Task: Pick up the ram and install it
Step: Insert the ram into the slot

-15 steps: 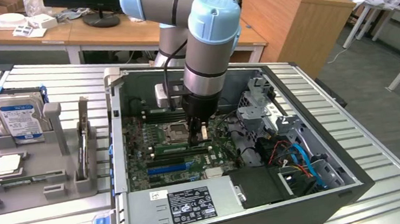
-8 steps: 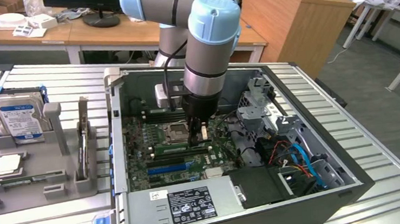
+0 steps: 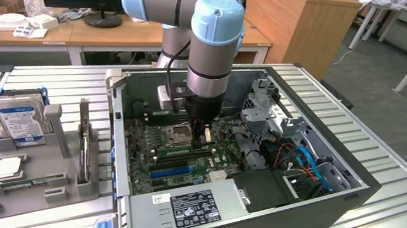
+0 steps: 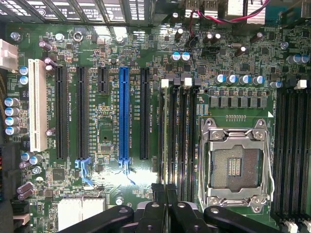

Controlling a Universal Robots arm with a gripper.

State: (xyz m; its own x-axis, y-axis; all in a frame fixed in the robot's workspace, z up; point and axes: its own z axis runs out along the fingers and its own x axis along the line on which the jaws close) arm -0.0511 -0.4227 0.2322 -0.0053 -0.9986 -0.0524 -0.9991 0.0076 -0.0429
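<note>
My gripper [image 3: 204,139] reaches down inside the open computer case [image 3: 357,189], just above the motherboard [image 3: 157,168] and beside the empty CPU socket [image 4: 235,162]. In the wrist view its two black fingers [image 4: 160,196] are pressed together, shut, with the thin ram held edge-on between them. They stand at the end of the black memory slots [image 4: 177,131]. Another long narrow green stick lies flat at the front of the grey holder [image 3: 46,172] on the exterior view's left, far from the gripper.
The grey holder also carries an upright blue-labelled hard drive [image 3: 20,122], a square silver chip [image 3: 7,167] and a thin board standing on edge [image 3: 85,149]. Cables [image 3: 307,163] and a drive cage [image 3: 266,106] crowd the case's right side. A blue expansion slot [image 4: 124,114] lies beside the memory slots.
</note>
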